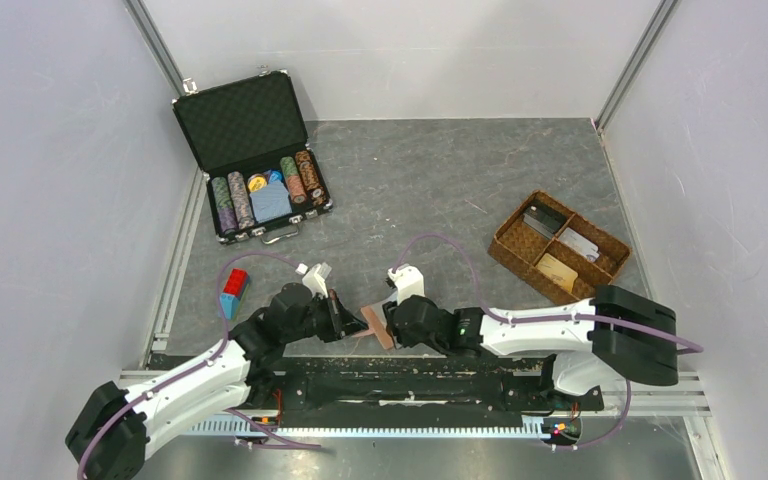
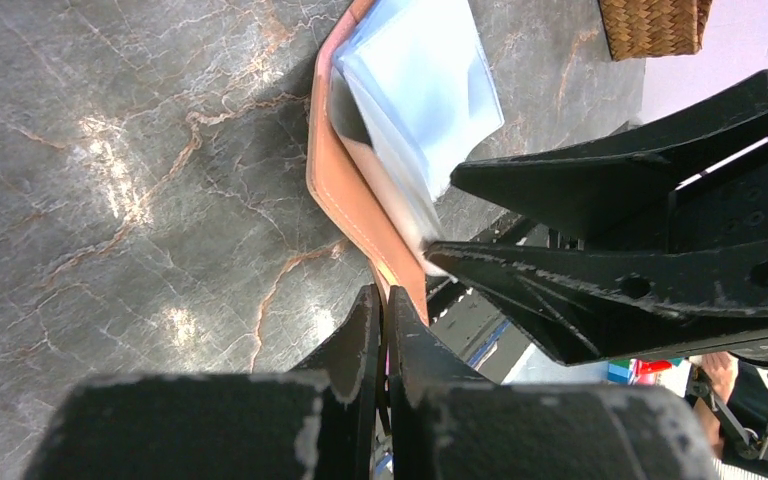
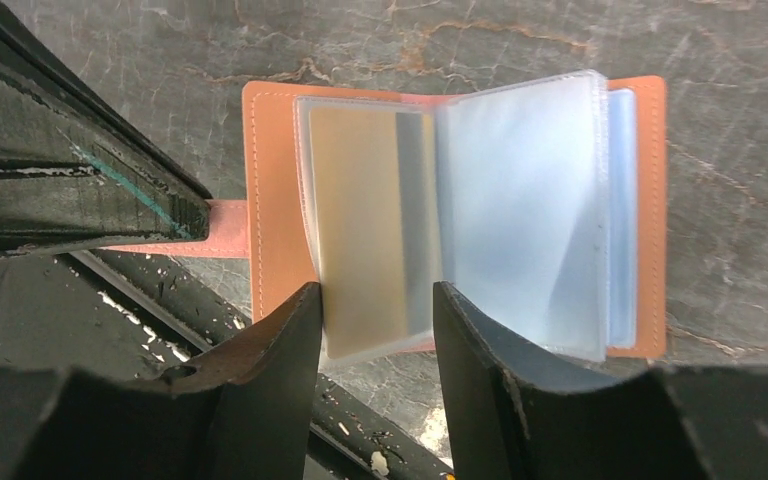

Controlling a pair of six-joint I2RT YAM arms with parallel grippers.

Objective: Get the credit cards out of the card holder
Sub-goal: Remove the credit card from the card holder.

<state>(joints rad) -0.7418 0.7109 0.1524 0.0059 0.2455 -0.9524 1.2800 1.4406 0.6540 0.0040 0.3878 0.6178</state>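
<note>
The tan-brown card holder [image 1: 375, 326] lies open at the near table edge between my two grippers. My left gripper [image 2: 384, 305] is shut on its short snap tab [image 3: 222, 228]; it also shows in the top view [image 1: 345, 318]. In the right wrist view the card holder [image 3: 270, 180] shows pale blue clear sleeves [image 3: 525, 210], and one sleeve holds a tan credit card [image 3: 360, 220]. My right gripper [image 3: 375, 320] is open, one finger on each side of that sleeve's near edge. Its fingers [image 2: 610, 180] also show in the left wrist view.
A brown woven divided tray [image 1: 505, 250] at the right holds a dark grey card [image 1: 543, 220], a white card [image 1: 580, 243] and a tan card [image 1: 557, 272]. An open black chip case [image 1: 255, 160] stands at the back left. Red and blue bricks [image 1: 233, 290] lie at the left.
</note>
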